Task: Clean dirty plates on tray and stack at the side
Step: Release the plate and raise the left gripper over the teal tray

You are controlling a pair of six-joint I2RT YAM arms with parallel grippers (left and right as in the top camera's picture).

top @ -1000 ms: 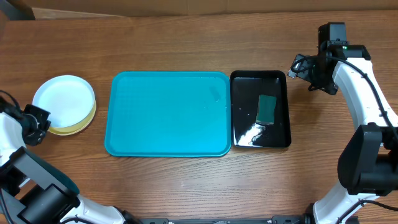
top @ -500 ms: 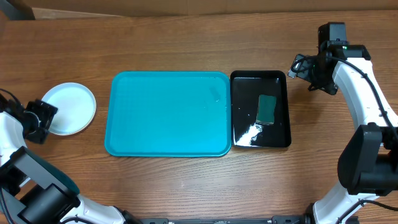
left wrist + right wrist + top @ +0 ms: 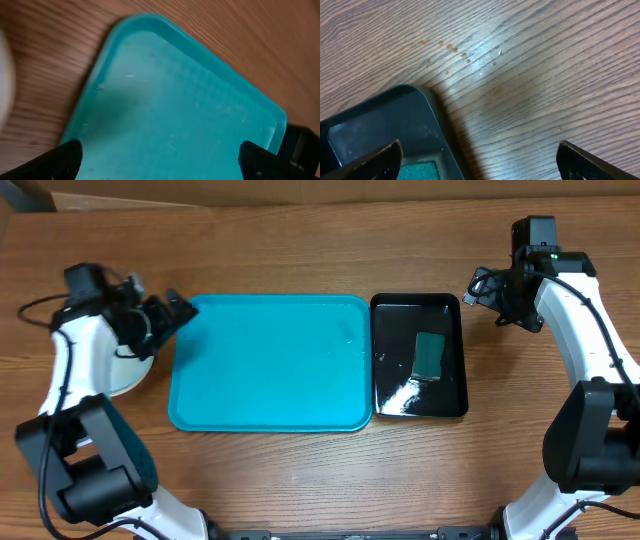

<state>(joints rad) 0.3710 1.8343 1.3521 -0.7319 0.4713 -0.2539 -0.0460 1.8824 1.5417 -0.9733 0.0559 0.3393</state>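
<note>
The turquoise tray (image 3: 270, 365) lies mid-table with nothing on it. Left of it, only part of a white plate (image 3: 130, 372) shows from behind my left arm; any plates beneath it are hidden. My left gripper (image 3: 177, 316) hovers open over the tray's far-left corner, holding nothing. In the left wrist view the tray (image 3: 175, 110) fills the frame between the spread fingers, and the left gripper (image 3: 162, 162) is open. My right gripper (image 3: 483, 288) is open off the black tray's far-right corner; in the right wrist view the right gripper (image 3: 480, 162) spans bare wood.
A glossy black tray (image 3: 385, 360) sits against the turquoise tray's right side, with a green sponge (image 3: 430, 356) in it. Its corner (image 3: 395, 120) and the sponge (image 3: 420, 171) show in the right wrist view. Small brown spots (image 3: 455, 50) mark the wood.
My left gripper went from shut to open and left the white plate on the table's left side. The left arm then swung up and right to the tray's corner. The right arm stayed still.
</note>
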